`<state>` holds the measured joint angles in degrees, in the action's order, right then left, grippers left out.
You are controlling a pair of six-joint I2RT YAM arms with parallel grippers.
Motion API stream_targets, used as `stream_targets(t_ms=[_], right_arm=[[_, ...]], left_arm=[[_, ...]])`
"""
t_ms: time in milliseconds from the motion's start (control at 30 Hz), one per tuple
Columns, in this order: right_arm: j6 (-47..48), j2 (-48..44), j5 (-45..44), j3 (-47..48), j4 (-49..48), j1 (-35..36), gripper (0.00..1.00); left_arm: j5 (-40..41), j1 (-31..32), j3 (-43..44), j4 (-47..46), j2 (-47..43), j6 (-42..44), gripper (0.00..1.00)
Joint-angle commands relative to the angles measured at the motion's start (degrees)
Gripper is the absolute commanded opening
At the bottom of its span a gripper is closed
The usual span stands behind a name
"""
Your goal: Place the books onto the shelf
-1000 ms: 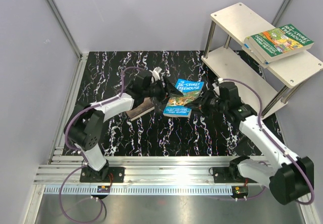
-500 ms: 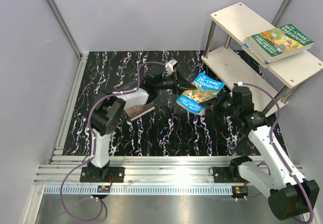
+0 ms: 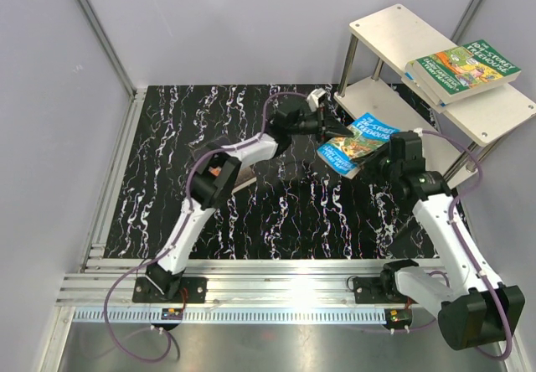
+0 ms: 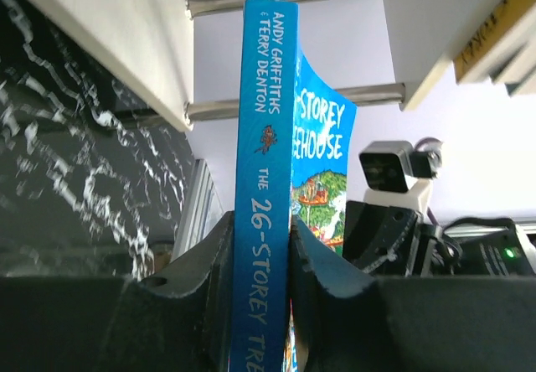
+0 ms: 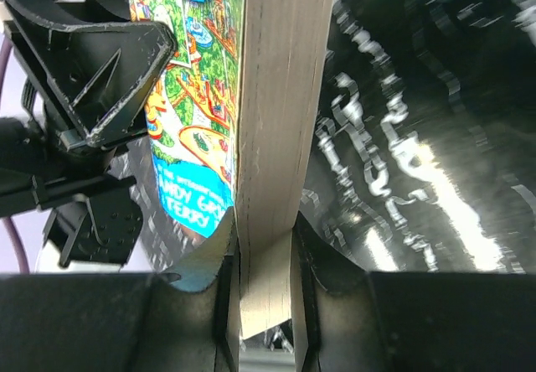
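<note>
**A:** Where do we find the blue Treehouse book (image 3: 362, 142)?

**B:** We see it lifted off the black marbled bench (image 3: 184, 129) and carried between the two arms. It hangs just in front of the shelf (image 3: 394, 33), near the lower board and lower than the upper one. From overhead the cover faces up and the book is tilted. We cannot tell whether it touches the shelf.

**A:** How does the left end effector (image 4: 262, 221) stand?

**B:** It is clamped on the book's spine side. In its wrist view we see one finger pressed against each face of the book, with the blue spine running up between them. The authors' names show at the top of the spine and the title below.

**A:** And the right end effector (image 5: 264, 229)?

**B:** It is clamped on the opposite edge. We see the pale page block squeezed between its two fingers, with the bright cover to the left of the pages. Beyond the cover, the other arm's dark fingers show.

**A:** What of the other books?

**B:** A stack of books (image 3: 465, 66) lies flat at the right end of the upper board, with a green Treehouse cover on top. We cannot count the stack for certain. A brownish book (image 3: 245, 176) lies flat on the bench, well apart from the shelf and partly hidden under the left arm. We cannot read its title.
</note>
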<state>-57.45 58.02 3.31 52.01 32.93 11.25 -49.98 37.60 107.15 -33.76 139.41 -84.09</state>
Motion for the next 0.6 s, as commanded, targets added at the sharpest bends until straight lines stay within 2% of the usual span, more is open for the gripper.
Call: stream_targets(t_ms=[0, 67, 267, 300, 433, 500, 567], right_arm=[[3.92, -0.19, -2.96, 2.57, 7.32, -1.75, 0.0], [4.63, 0.08, -4.35, 2.92, 8.03, -3.15, 0.0], [6.82, 2.1, -4.28, 3.71, 11.1, -6.49, 0.02], [7.17, 2.45, -4.37, 4.06, 11.71, -6.67, 0.16], [7.79, 2.71, -4.19, 4.07, 12.86, -7.11, 0.33], [7.71, 2.02, -3.49, 2.84, 13.04, -7.11, 0.31], [7.18, 1.22, -3.49, 1.61, 12.95, -7.11, 0.24]], left_arm=[[4.1, 2.38, 11.39, 1.93, 2.96, -2.13, 0.0], [4.36, 3.35, 16.56, 4.13, 5.59, -2.74, 0.0], [6.99, 5.28, 22.48, 3.08, 13.51, -6.34, 0.0], [8.3, 5.46, 24.14, 2.91, 15.17, -7.04, 0.0], [11.56, 6.25, 28.98, 1.77, 19.3, -9.86, 0.0], [13.31, 6.6, 29.95, 1.33, 19.93, -10.91, 0.0], [13.94, 6.87, 29.96, 1.76, 19.23, -10.65, 0.0]])
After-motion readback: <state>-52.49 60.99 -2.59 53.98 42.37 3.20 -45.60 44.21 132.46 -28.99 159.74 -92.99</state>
